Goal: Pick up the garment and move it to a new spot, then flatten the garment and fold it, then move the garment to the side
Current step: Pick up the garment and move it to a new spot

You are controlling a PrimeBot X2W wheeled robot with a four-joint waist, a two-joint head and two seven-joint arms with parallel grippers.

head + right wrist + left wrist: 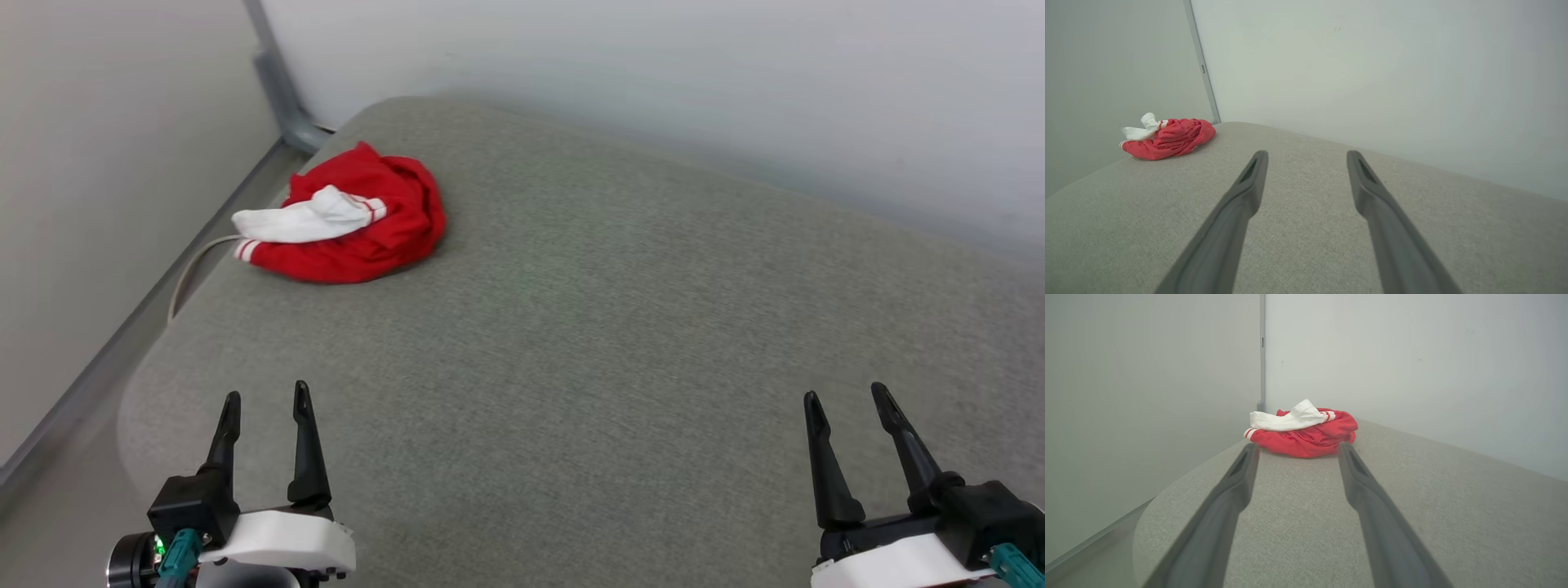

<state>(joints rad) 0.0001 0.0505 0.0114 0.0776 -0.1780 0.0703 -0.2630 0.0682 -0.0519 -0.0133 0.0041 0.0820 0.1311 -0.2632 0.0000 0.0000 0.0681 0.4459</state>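
Garment [367, 241] – a crumpled red heap with one white sleeve [302, 220] draped across its top – lies on the far-left part of the grey fabric worktop [571, 367], close to the corner where the two pale walls [653, 65] meet. Red-and-white striped trim shows at the sleeve end and at the heap's left edge. A pale cable [192, 265] curves down beside the worktop's left edge, near the heap.

Left hand [267, 390]: over the near-left corner of the worktop, fingers spread apart, gripping nothing, aimed at the garment and well apart from it.

Right hand [845, 390]: over the near-right area – fingers likewise spread, empty.
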